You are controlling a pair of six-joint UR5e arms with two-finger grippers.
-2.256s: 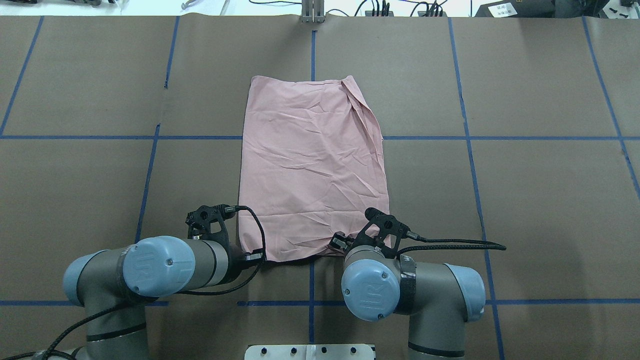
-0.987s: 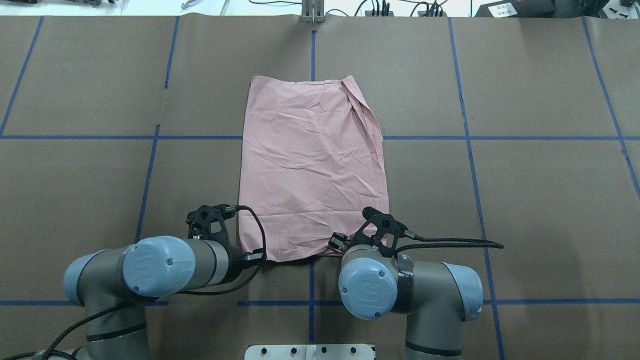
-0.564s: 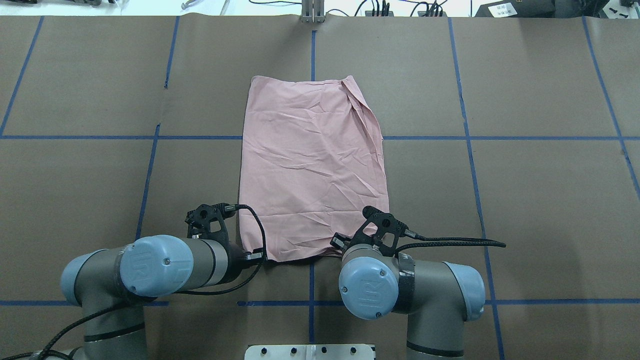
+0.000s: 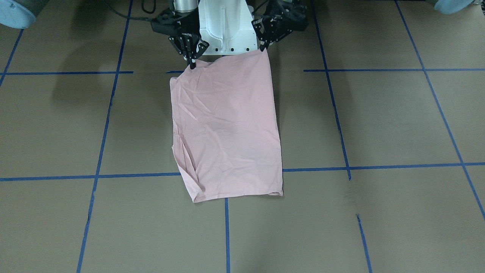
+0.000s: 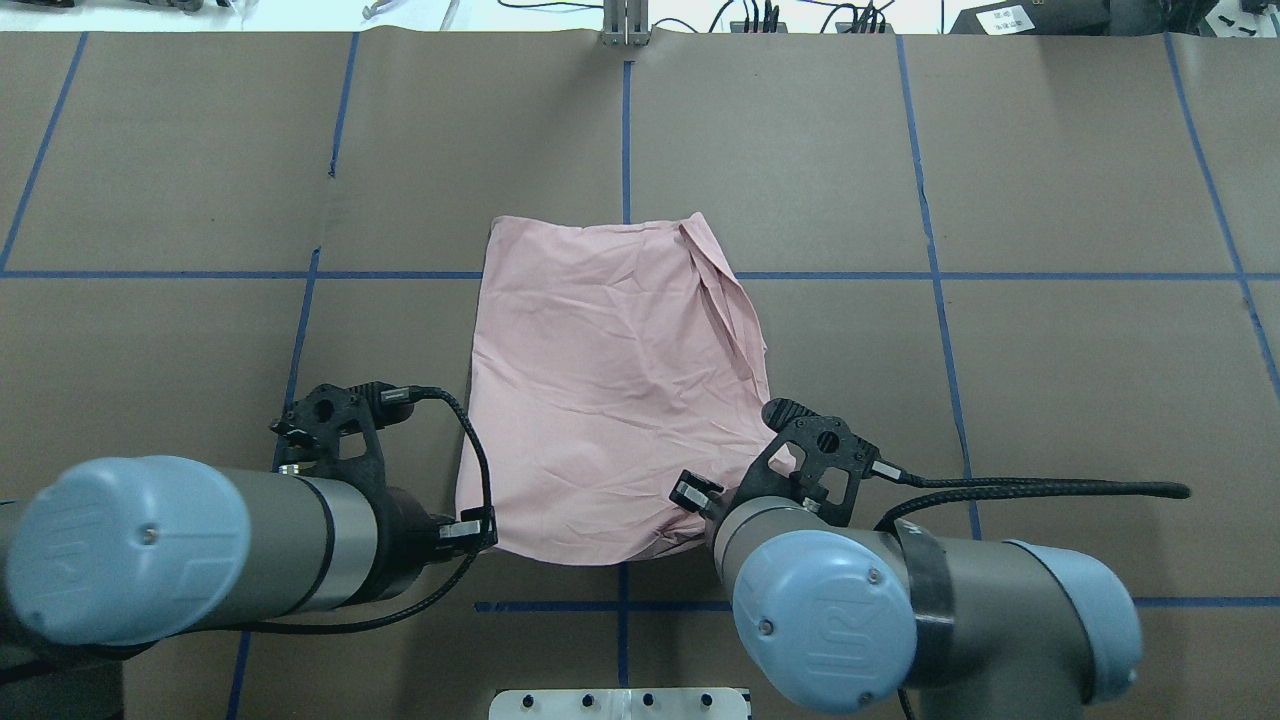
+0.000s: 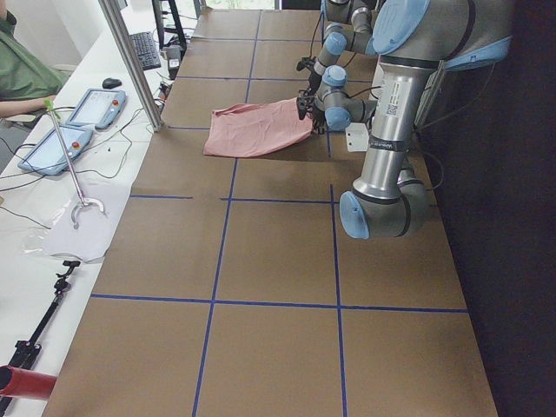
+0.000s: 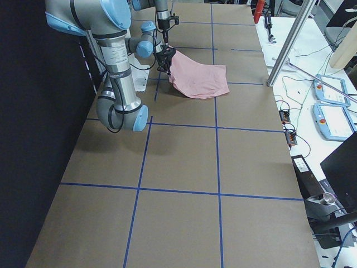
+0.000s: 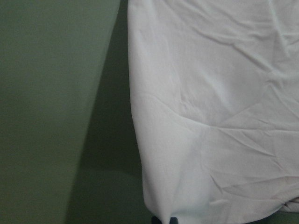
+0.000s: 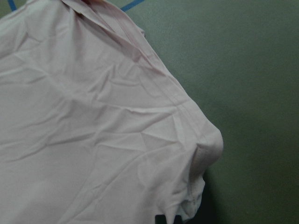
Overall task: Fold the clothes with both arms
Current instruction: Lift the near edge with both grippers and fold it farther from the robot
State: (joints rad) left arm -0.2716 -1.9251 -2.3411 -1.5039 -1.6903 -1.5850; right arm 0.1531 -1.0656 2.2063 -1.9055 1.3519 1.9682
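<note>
The clothes are one pale pink T-shirt (image 5: 610, 400), folded to a long rectangle with a plain side up. Its far end lies on the brown table (image 5: 1050, 380); its near edge hangs raised between the two arms. In the front-facing view my left gripper (image 4: 262, 48) is shut on one near corner of the T-shirt (image 4: 227, 129), and my right gripper (image 4: 192, 65) is shut on the other. From overhead both sets of fingers are partly in view. Pink cloth (image 8: 215, 116) fills the right part of the left wrist view, and a bunched corner (image 9: 205, 154) shows in the right wrist view.
Blue tape lines (image 5: 935, 300) grid the table. The white pedestal (image 4: 226, 26) stands between the arms, right behind the raised edge. A side bench holds teach pendants (image 6: 52, 148) beside a metal post (image 6: 130, 61), and a person's sleeve (image 6: 17, 78) shows there.
Both arms have risen and drawn back toward the robot, lifting the shirt's near edge. The shirt's far edge has slid nearer along the table.
</note>
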